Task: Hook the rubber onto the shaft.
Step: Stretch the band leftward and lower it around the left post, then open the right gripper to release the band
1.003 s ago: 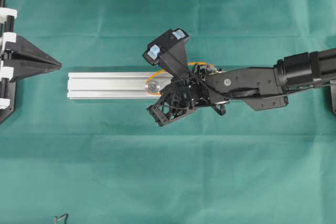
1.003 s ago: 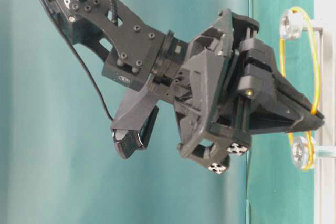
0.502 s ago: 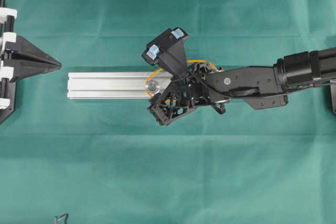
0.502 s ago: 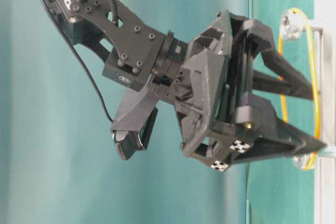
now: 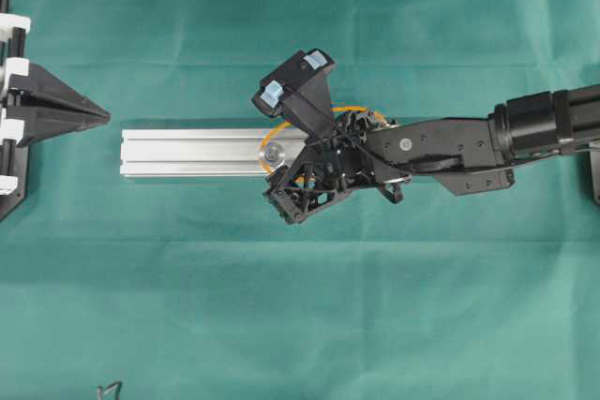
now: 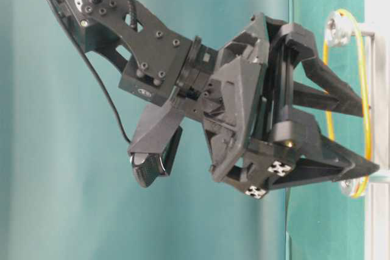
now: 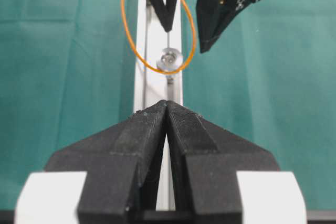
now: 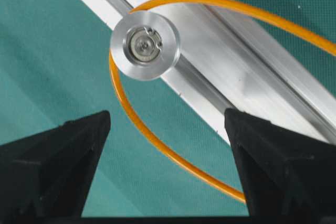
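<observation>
The thin orange rubber [image 5: 352, 109] loops around a silver pulley shaft [image 5: 272, 153] on the silver rail [image 5: 187, 152]. In the table-level view the rubber [image 6: 364, 59] stretches between the upper shaft [image 6: 338, 28] and a lower shaft [image 6: 349, 187]. My right gripper [image 5: 302, 168] hangs over the rail, open, with its fingers on either side of the band; in its wrist view the gripper [image 8: 167, 116] holds nothing, and the rubber [image 8: 157, 145] curves round the shaft [image 8: 145, 45]. My left gripper [image 5: 103, 117] is shut and empty at the far left, its tip [image 7: 167, 104] pointing along the rail.
A green cloth [image 5: 300, 306] covers the table. A small dark wire piece [image 5: 111, 389] lies at the front edge. The right arm [image 5: 450, 142] stretches in from the right over the rail's end.
My right gripper was shut on the rubber at the rail and has opened, letting it go. The rubber stays looped round both shafts. The left arm has not moved.
</observation>
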Motion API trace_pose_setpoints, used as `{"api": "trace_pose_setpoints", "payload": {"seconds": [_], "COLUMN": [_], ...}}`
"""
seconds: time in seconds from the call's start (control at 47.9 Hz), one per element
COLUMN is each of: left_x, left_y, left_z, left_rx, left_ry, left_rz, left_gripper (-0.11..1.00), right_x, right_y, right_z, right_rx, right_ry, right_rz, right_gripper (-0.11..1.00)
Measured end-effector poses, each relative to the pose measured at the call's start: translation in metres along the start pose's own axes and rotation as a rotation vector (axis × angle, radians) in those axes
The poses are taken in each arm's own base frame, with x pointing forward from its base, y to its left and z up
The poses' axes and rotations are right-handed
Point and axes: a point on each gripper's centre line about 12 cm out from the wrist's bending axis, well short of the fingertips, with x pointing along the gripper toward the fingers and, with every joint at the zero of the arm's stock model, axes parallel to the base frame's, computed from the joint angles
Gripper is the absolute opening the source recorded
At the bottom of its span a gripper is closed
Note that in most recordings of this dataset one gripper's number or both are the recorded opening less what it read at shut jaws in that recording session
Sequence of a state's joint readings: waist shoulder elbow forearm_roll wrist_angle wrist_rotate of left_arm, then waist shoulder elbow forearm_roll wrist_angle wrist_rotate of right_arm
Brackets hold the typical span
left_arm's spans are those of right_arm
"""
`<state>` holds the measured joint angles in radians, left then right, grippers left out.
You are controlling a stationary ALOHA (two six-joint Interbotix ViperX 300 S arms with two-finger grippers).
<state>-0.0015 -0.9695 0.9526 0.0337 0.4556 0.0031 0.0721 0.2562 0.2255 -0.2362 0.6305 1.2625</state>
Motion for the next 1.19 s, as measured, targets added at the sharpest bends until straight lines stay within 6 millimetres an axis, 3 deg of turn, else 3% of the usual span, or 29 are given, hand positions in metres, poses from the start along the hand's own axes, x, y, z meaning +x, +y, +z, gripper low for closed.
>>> {"api": "trace_pose_setpoints", "payload": {"seconds": [0.418, 0.836, 1.191], "left_x": [0.0, 0.0, 0.0], "left_y": [0.0, 0.0, 0.0], "left_z": [0.0, 0.0, 0.0], "left_rx": [-0.002, -0.001, -0.002], "left_ry": [-0.001, 0.0, 0.0], "left_rz": [0.001, 0.001, 0.001], "left_gripper": [0.02, 0.02, 0.02], "right_x": [-0.044, -0.101, -0.104], "right_y": [0.008, 0.005, 0.003], "right_z": [0.012, 0.022, 0.023], "right_rx": [0.012, -0.008, -0.022], "right_ry": [-0.041, -0.077, -0.075], "right_rz": [0.063, 0.082, 0.068], "right_gripper": [0.92, 0.92, 0.92]}}
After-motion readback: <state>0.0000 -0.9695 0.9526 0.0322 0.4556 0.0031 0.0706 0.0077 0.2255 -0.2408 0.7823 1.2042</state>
